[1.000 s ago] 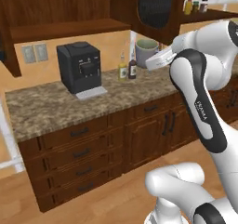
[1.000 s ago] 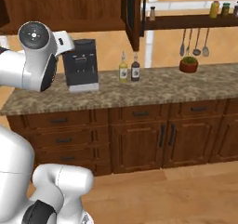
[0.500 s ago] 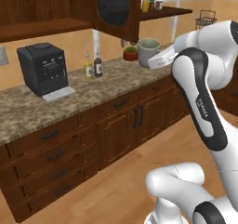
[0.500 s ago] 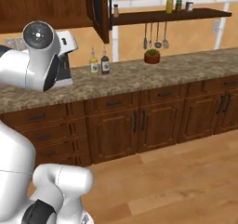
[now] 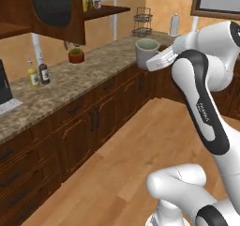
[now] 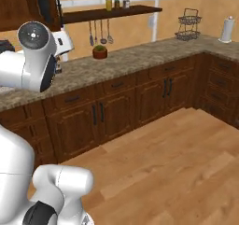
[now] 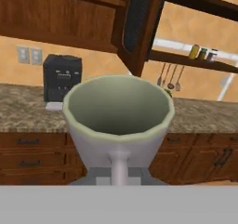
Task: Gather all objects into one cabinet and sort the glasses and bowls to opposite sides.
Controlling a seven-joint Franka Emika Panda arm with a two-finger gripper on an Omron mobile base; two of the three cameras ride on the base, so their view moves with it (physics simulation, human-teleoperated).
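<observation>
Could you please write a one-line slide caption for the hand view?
Grey mug held in shut jaws, facing coffee machine on the counter.

You're looking at a grey mug (image 7: 118, 121), pale grey outside, grey-green inside, its rim a lighter cream-grey. The counter (image 5: 89, 75) is speckled brown and tan granite. Cabinets below (image 6: 116, 109) are dark reddish-brown wood with black handles. The floor (image 6: 177, 163) is honey-orange plank wood. The wall (image 6: 140, 25) is warm tan-orange with a white strip along its top. The coffee machine (image 7: 62, 76), at ten o'clock from the mug, is black on a pale grey tray. The potted plant (image 6: 99, 51) is green in a red-brown pot. The paper roll (image 6: 227, 29) is white. The wire basket (image 6: 188, 24) is black. The shelf jars (image 6: 116, 3) are yellow, green and dark.
</observation>
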